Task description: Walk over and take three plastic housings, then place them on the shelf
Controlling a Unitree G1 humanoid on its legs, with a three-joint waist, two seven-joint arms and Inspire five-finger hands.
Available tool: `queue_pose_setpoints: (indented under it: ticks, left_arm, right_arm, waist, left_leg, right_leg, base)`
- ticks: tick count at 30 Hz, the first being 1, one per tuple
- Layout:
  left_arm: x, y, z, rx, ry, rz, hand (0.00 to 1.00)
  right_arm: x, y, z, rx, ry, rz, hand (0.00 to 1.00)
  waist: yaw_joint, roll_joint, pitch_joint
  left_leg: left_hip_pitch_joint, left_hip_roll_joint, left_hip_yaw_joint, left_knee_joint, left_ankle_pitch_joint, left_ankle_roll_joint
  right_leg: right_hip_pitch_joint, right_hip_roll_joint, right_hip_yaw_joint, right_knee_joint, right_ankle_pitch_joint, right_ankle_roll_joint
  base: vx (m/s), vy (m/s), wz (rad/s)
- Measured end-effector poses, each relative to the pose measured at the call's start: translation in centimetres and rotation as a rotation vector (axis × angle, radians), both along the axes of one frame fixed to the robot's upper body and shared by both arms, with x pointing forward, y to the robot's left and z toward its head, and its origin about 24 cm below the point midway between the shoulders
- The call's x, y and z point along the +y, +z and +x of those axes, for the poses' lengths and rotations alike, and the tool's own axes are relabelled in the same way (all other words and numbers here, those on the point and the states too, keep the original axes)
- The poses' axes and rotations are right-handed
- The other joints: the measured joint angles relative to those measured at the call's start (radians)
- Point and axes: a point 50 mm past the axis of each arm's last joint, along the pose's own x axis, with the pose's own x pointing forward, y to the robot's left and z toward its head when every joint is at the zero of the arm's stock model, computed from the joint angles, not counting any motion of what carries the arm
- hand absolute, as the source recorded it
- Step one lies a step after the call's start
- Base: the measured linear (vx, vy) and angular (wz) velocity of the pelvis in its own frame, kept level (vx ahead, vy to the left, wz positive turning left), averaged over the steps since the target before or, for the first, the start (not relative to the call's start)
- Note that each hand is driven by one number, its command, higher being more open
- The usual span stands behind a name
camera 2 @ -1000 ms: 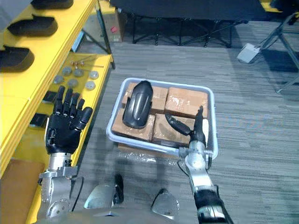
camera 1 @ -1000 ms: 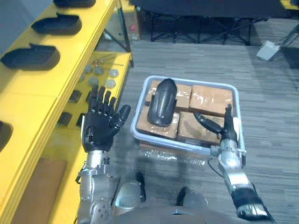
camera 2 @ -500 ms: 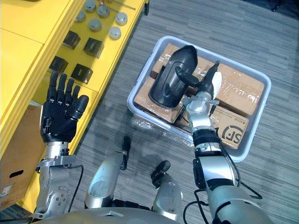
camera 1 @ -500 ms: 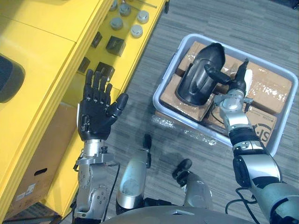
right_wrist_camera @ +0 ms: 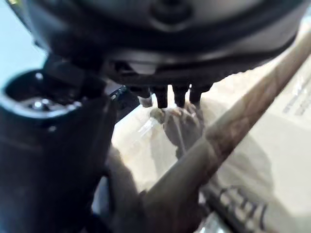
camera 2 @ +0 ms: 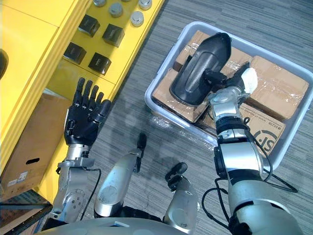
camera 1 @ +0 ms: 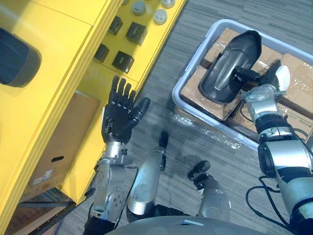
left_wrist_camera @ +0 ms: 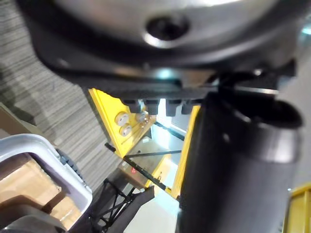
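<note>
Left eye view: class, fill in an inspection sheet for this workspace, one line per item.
Surface: grey carpet floor; yellow shelf on the robot's left.
Job's things: one black housing lying on wrapped cardboard boxes in the grey tub; another dark housing on the shelf.
Clutter: black blocks and grey discs on the shelf's lower level.
Robot hands: left robot hand open, raised, holding nothing; right robot hand open, thumb apparently against the housing in the tub.
Cables: black cables looping beside the right arm.
Surroundings: cardboard carton under the shelf.
</note>
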Motion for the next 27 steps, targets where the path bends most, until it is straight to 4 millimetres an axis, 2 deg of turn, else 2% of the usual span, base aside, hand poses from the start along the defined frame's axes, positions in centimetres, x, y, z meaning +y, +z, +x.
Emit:
queue_pose_setpoints:
  ticks: [6,10,12,17,21,23,26,27]
  left_arm:
    - [0.1,-0.1,0.0,0.008,0.003,-0.007,1.0]
    - [0.1,-0.1,0.0,0.006,0.0,-0.015,1.0]
    - [0.2,-0.1,0.0,0.007,0.0,-0.037,1.0]
    - [0.7,0.3,-0.2,-0.014,0.015,-0.033,1.0]
    - [1.5,0.7,-1.0,-0.039,0.001,-0.008,1.0]
    - [1.3,0.6,-1.3,-0.044,-0.053,0.011,1.0]
    - [0.1,0.0,-0.3,0.002,-0.212,0.089,1.0]
    - [-0.2,-0.3,0.1,0.019,-0.247,0.105,1.0]
  right_arm:
    - [-2.5,2.4,-0.6,0.076,-0.025,-0.098,0.0]
    - [-2.6,1.8,-0.6,0.176,0.014,-0.084,0.0]
    - [-2.0,0.8,-0.5,0.241,0.042,-0.145,0.0]
    - [-0.6,-0.5,-0.2,0.247,0.104,-0.155,0.0]
    - [1.1,-3.1,-0.8,0.265,0.201,-0.198,0.0]
    - [2.5,-4.0,-0.9,0.252,0.261,-0.216,0.0]
    - [5.3,-6.0,-1.0,0.25,0.363,-0.234,0.0]
    - [5.8,-6.3,-1.1,0.249,0.379,-0.233,0.0]
  waist:
    - [0.005,0.008,0.003]
    - [0.002,0.009,0.003]
    - [-0.005,0.01,0.002]
    - [-0.023,0.01,0.002]
    - [-0.042,0.0,0.006]
    - [-0.056,-0.014,0.002]
    - [-0.075,-0.058,-0.019]
    - [-0.082,-0.064,-0.022]
  left_leg:
    - [0.007,-0.005,-0.005,-0.06,0.039,-0.01]
    - [0.026,0.0,-0.005,-0.07,0.05,-0.009]
    - [0.045,0.002,-0.002,-0.079,0.049,-0.01]
    - [0.085,0.009,0.007,-0.099,0.05,-0.011]
    - [0.149,0.013,0.022,-0.135,0.052,-0.015]
    - [0.175,0.019,0.036,-0.148,0.052,-0.016]
    - [0.214,0.035,0.082,-0.18,0.053,-0.019]
    - [0.222,0.036,0.086,-0.184,0.053,-0.019]
  right_leg:
    - [-0.019,-0.005,-0.006,0.009,-0.002,-0.004]
    - [-0.008,-0.001,-0.005,0.014,-0.006,-0.006]
    - [0.005,0.002,-0.003,0.011,-0.009,-0.007]
    - [0.042,0.016,0.001,-0.016,-0.005,-0.003]
    - [0.091,0.028,0.007,-0.043,-0.001,0.0]
    - [0.111,0.039,0.021,-0.062,0.008,0.002]
    - [0.123,0.06,0.057,-0.099,0.024,0.003]
    - [0.13,0.063,0.061,-0.106,0.028,0.004]
  base:
    - [-0.04,0.002,0.04]
    - [0.01,-0.031,-0.01]
    - [0.02,-0.046,-0.04]
    - [0.0,-0.016,-0.04]
    - [0.01,-0.038,-0.11]
    - [0.02,-0.038,-0.23]
    - [0.02,-0.028,-0.34]
    - [0.05,-0.03,-0.29]
